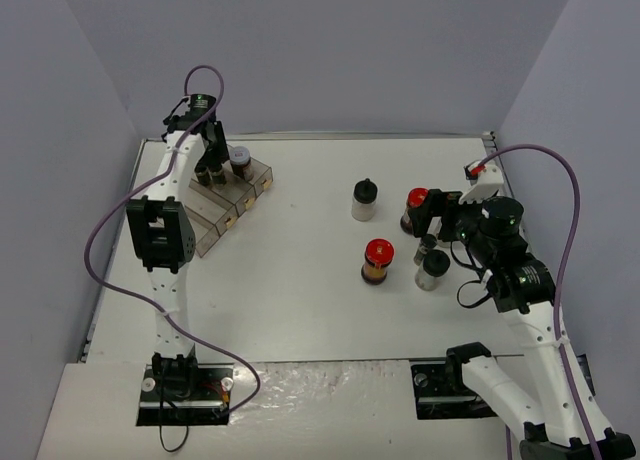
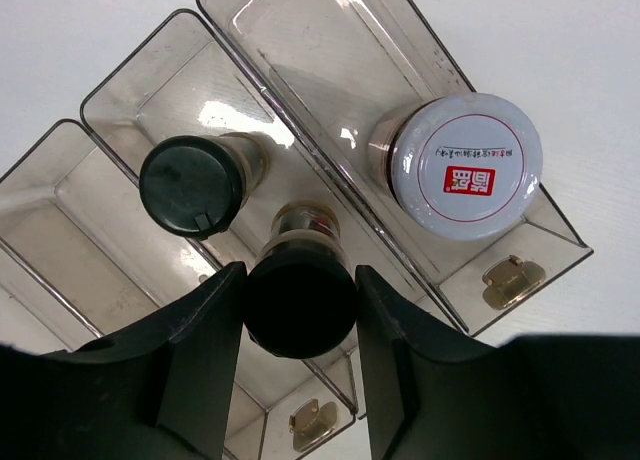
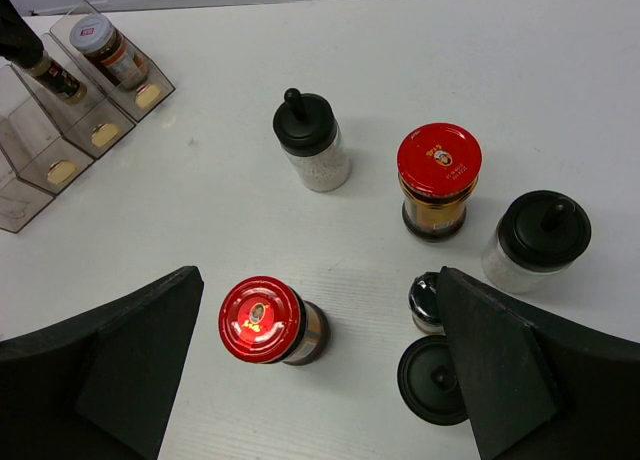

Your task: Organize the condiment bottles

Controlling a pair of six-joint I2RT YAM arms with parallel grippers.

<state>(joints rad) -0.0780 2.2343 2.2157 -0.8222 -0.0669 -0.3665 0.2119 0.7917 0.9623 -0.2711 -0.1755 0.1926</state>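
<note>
My left gripper (image 2: 300, 273) (image 1: 212, 168) is shut on a black-capped jar (image 2: 300, 300) that stands in the middle compartment of the clear tray (image 2: 300, 40). Another black-capped jar (image 2: 190, 185) stands behind it. A white-lidded jar (image 2: 465, 165) (image 1: 239, 158) stands in the neighbouring compartment. My right gripper (image 3: 320, 370) (image 1: 443, 220) is open and empty above the loose jars. These are two red-lidded jars (image 3: 262, 320) (image 3: 438, 175), three black-capped jars (image 3: 310, 140) (image 3: 535, 240) (image 3: 433, 380) and a small shiny-capped jar (image 3: 428, 302).
The tray (image 1: 225, 205) lies at the far left with its nearer compartments holding nothing. Grey walls close the table on three sides. The left arm's purple cable loops beside the tray.
</note>
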